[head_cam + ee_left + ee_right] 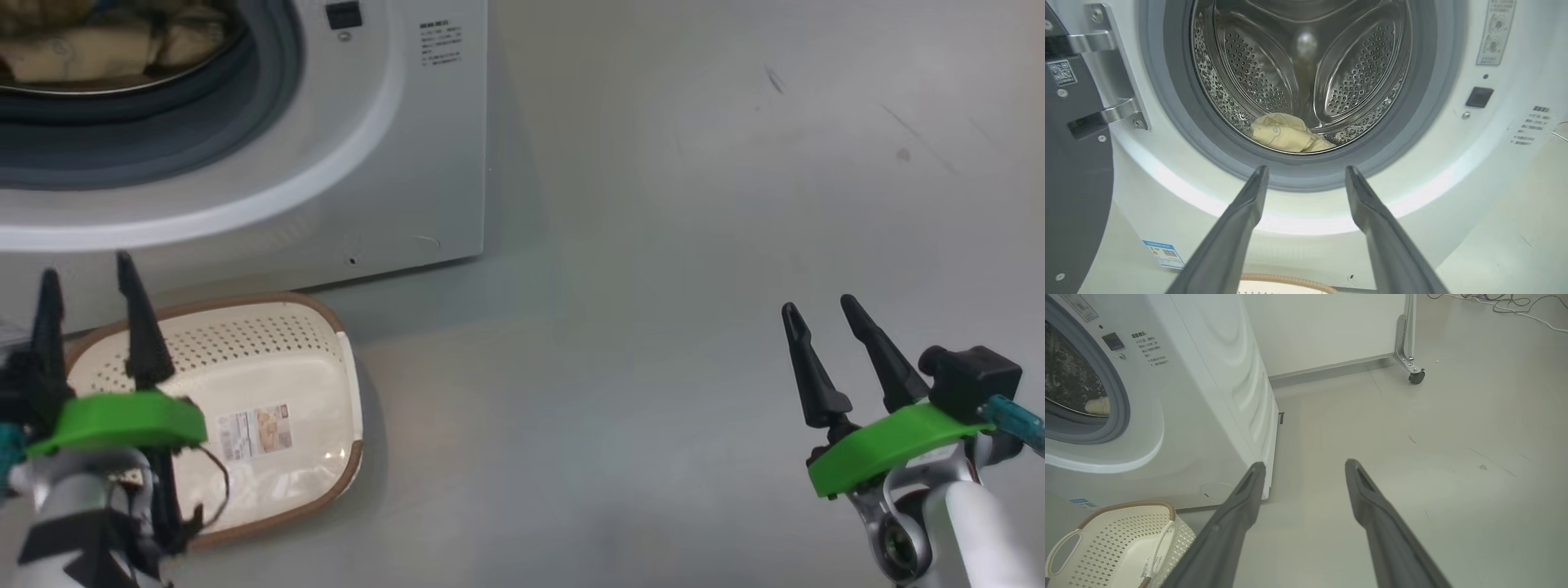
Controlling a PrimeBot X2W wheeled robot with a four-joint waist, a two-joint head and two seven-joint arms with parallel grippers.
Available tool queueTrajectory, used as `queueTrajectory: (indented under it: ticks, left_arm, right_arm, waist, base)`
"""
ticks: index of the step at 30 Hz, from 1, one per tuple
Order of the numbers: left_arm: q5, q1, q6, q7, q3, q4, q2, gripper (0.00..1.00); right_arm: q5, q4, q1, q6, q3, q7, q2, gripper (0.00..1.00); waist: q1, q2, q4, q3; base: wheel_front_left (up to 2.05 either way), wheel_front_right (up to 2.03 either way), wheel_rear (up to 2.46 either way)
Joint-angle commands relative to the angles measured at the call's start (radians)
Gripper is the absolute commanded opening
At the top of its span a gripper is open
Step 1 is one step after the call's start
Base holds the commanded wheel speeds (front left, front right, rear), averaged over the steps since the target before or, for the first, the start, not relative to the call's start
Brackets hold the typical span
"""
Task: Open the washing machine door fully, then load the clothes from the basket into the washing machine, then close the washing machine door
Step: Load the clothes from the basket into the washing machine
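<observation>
Washing machine door (1073, 183) is seen swung wide open at the left edge of the left wrist view, as a dark panel carried on two metal hinges (1118, 114) fixed to the left side of the round opening. It is judged that only the closing is left: the clothes (1286, 132) are lying low in the drum (1359, 61), and the basket (245, 339) on the floor before the washing machine (408, 163) is seen bare down to its label. The left gripper (87, 269) is held over the basket with its fingers spread wide and nothing between them, pointed at the opening, so the washing machine door lies off to its left, on the hinge side. The right gripper (818, 304) is likewise spread wide and empty, and is held over bare floor, well apart to the right of the machine. The left arm is therefore judged the nearer one, and a sweep from left toward the opening would be called for.
</observation>
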Motion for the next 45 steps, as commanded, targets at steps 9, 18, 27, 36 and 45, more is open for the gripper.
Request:
queueTrajectory:
  ticks: [9, 18, 27, 36, 45]
  left_arm:
    - [0.056, 0.221, 0.011, -0.006, -0.02, -0.175, -0.074, 1.0]
    - [0.083, 0.308, -0.006, -0.006, -0.116, -0.168, -0.12, 1.0]
    - [0.088, 0.338, -0.008, -0.006, -0.137, -0.168, -0.121, 1.0]
    - [0.087, 0.347, -0.002, -0.003, -0.142, -0.186, -0.113, 1.0]
    - [0.086, 0.342, -0.006, 0.011, -0.153, -0.193, -0.097, 1.0]
  right_arm:
    - [-0.033, -0.101, 0.04, 0.0, 0.006, 0.069, -0.047, 1.0]
    - [-0.037, -0.138, 0.08, 0.0, 0.023, 0.11, -0.071, 1.0]
    - [-0.038, -0.165, 0.096, 0.0, 0.052, 0.133, -0.085, 1.0]
    - [-0.04, -0.174, 0.099, 0.0, 0.067, 0.143, -0.088, 1.0]
    - [-0.037, -0.174, 0.106, 0.0, 0.065, 0.142, -0.081, 1.0]
  waist:
    - [0.0001, -0.0001, 0.099, -0.122]
    - [0.0001, -0.0001, 0.157, -0.2]
    - [0.0001, -0.0001, 0.18, -0.254]
    - [0.0001, -0.0001, 0.188, -0.273]
    - [0.0001, -0.0001, 0.193, -0.268]
  base:
    - [0.0, 0.0, 0.0]
    - [0.0, 0.0, 0.0]
    - [0.0, 0.0, 0.0]
    - [0.0, 0.0, 0.0]
    - [0.0, 0.0, 0.0]
